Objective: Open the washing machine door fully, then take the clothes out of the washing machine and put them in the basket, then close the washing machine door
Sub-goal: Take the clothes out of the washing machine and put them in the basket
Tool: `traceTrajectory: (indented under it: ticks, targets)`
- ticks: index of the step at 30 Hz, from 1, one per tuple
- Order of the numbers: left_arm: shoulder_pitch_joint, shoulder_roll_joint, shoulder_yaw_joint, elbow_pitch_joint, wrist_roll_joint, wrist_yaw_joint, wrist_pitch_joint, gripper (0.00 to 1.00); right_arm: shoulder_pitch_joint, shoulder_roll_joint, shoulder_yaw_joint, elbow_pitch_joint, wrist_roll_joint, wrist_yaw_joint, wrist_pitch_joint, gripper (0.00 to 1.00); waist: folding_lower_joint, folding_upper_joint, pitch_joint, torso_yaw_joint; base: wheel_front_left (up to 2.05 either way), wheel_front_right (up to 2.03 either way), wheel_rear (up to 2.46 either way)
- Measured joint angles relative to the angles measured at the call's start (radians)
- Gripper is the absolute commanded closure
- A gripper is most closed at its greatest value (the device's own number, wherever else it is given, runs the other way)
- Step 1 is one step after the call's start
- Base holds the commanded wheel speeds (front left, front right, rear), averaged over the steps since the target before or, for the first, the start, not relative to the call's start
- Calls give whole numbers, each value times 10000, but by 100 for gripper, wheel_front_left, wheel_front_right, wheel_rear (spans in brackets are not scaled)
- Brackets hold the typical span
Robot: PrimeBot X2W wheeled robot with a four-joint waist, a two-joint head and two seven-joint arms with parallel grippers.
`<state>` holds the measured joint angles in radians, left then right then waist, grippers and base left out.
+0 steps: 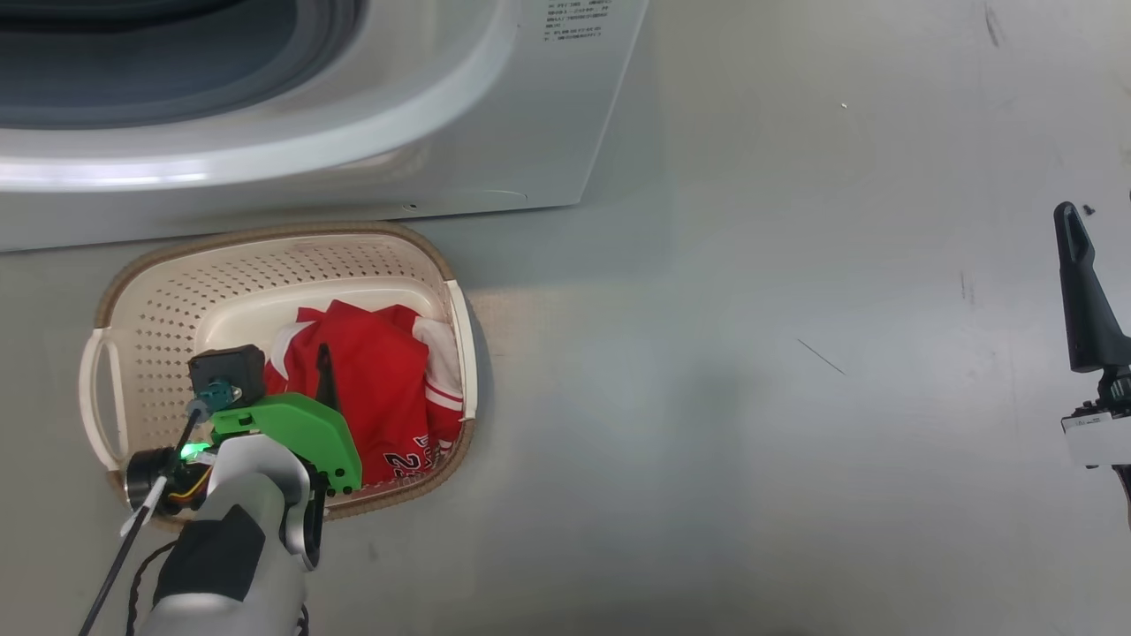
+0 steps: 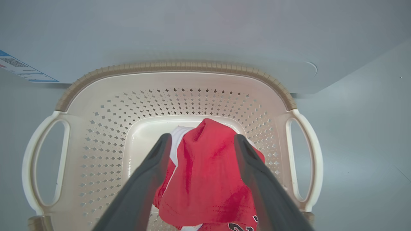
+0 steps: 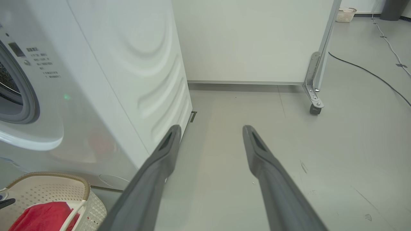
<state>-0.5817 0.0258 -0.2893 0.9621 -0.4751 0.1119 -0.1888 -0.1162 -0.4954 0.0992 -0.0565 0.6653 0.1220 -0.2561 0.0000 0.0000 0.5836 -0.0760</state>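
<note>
Now the left hand (image 2: 202,138) hangs, fingers apart, over the red jersey (image 2: 205,183) lying in the basket (image 1: 265,237), long axis along the washing machine (image 1: 548,132) front; right hand (image 3: 212,130) spread too.

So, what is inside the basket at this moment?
A crumpled red garment with white trim lies in the basket. The open left tool hangs over it. Whatever is under the cloth is covered and cannot be seen.

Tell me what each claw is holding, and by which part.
Nothing. The left claw stands open over the red garment lying in the basket; the right claw stands open above the floor.
</note>
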Motion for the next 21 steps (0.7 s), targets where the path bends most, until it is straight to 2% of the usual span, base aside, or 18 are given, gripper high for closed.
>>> traceTrajectory:
  ticks: [4, 7, 9, 21]
  targets:
    - [26, -10, -320, -92, 61, -161, -322, 0, 1, 107, -6, 36, -88, 0, 0, 0, 0, 0, -388, 197, 0, 0, 0]
    - [44, -23, -410, -479, -90, -550, -516, 0, 8, 186, -17, 86, -96, 0, 0, 0, 0, 0, -695, 373, 0, 0, 0]
    - [83, -19, -548, -671, -127, -642, -579, 0, 18, 230, -54, 142, -119, 0, 0, 0, 0, 0, -906, 502, 0, 0, 0]
    - [523, -31, -1083, -1730, 391, -861, -635, 0, 324, 600, -134, 382, -416, 0, 0, 0, 0, 0, -2129, 1238, 0, 0, 0]
